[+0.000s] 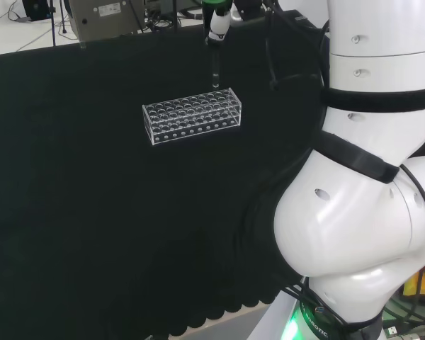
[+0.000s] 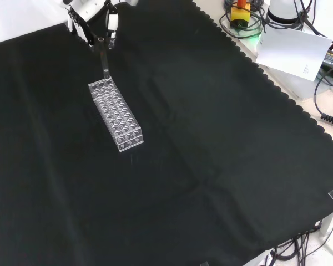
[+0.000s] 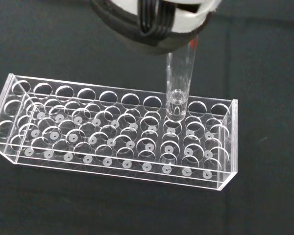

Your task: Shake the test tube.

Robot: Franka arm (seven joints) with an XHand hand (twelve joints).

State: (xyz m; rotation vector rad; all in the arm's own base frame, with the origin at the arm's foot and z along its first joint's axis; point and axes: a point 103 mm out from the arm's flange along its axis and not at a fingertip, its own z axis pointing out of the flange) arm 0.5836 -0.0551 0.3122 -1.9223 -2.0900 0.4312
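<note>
Tabletop (image 2: 211, 166), draped in black cloth. Clear rack (image 2: 115, 114), empty, standing on it. My hand (image 2: 91, 22), fingers pinched on the tube's top. Tube (image 3: 179, 83), upright, its rounded end just above a rack hole near one end.

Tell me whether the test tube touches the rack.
Cannot tell. In the wrist view the test tube has its bottom at the rack top; neither contact nor gap shows plainly.

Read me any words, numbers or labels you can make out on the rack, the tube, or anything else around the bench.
Clear plastic test tube rack: no text.
Clear glass test tube, held by the black and white hand: no legible marking.
White sheet of paper: a small mark, too small to read.
Grey box behind the bench: label too blurred to read.
</note>
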